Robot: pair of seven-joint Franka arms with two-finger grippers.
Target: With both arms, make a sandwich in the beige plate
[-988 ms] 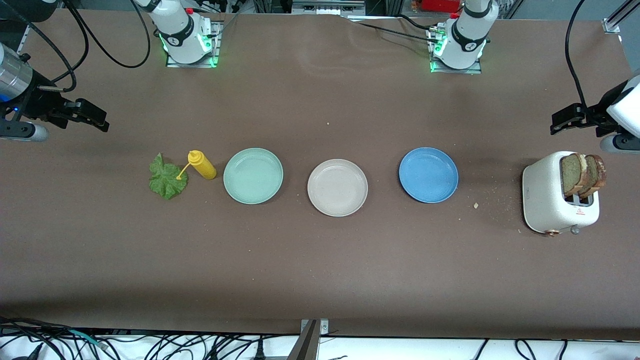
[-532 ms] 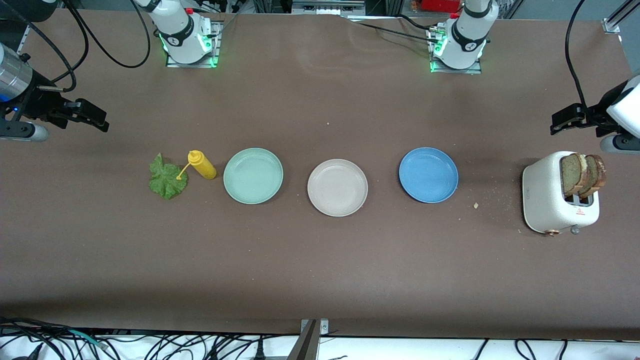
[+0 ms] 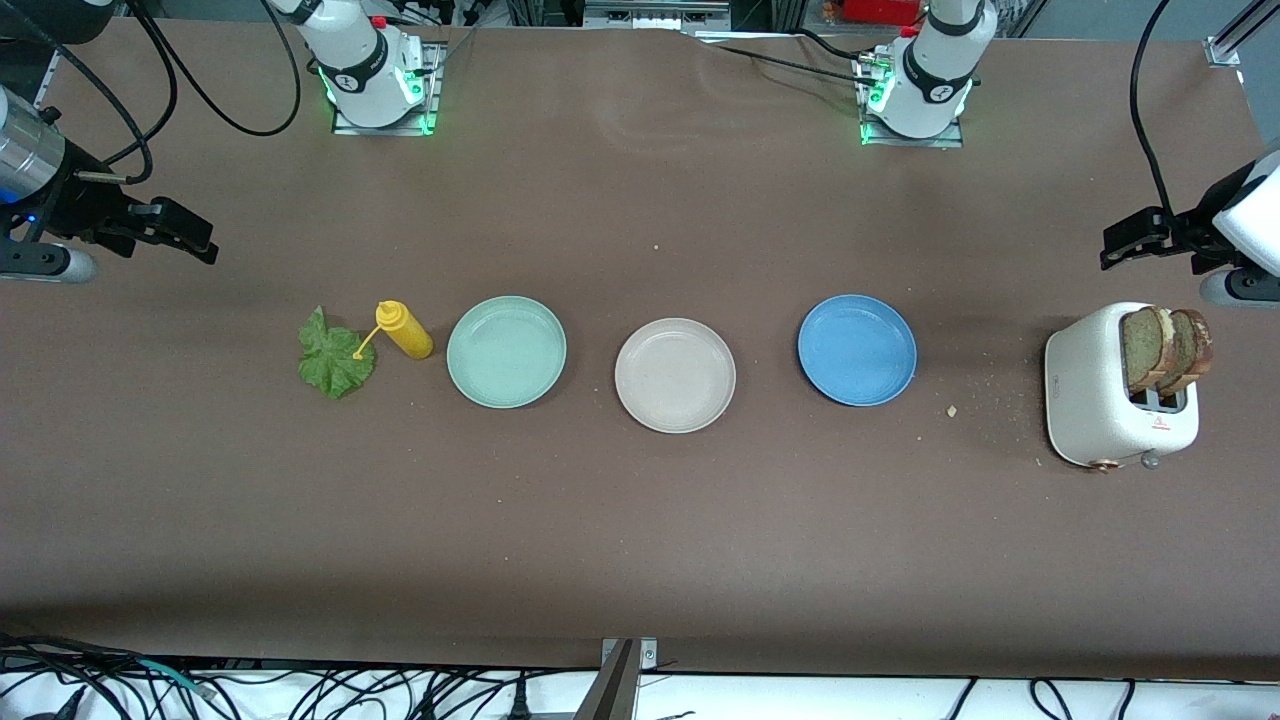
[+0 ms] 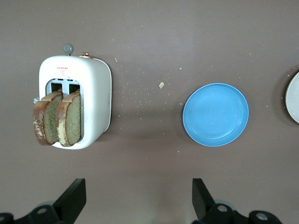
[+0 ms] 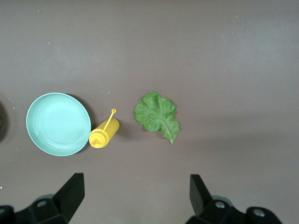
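Task not begun, going by the layout: beige plate (image 3: pixel 675 375) sits bare in the middle of the plate row, between the mint green plate (image 3: pixel 506 351) toward the right arm's end and the blue plate (image 3: pixel 857 349) toward the left arm's end. No sandwich assembled yet. Both bread slices (image 3: pixel 1165 349) stand upright in the slots of the white toaster (image 3: pixel 1095 400) at the left arm's end of the table; crumbs scattered on the table between toaster and blue plate. Lettuce leaf (image 3: pixel 335 354) lies flat on the table at the right arm's end, touching or just beside the tip of the yellow squeeze bottle (image 3: pixel 405 331), which lies on its side next to the mint green plate. Left gripper (image 4: pixel 135 200) hangs up over the table just beside the toaster, jaws spread wide, nothing in them. Right gripper (image 5: pixel 135 198) hangs over the table near the lettuce, jaws spread wide, nothing in them. Still to do, as I judge it: pull a slice, set it in the beige plate, lettuce on top, second slice on that.
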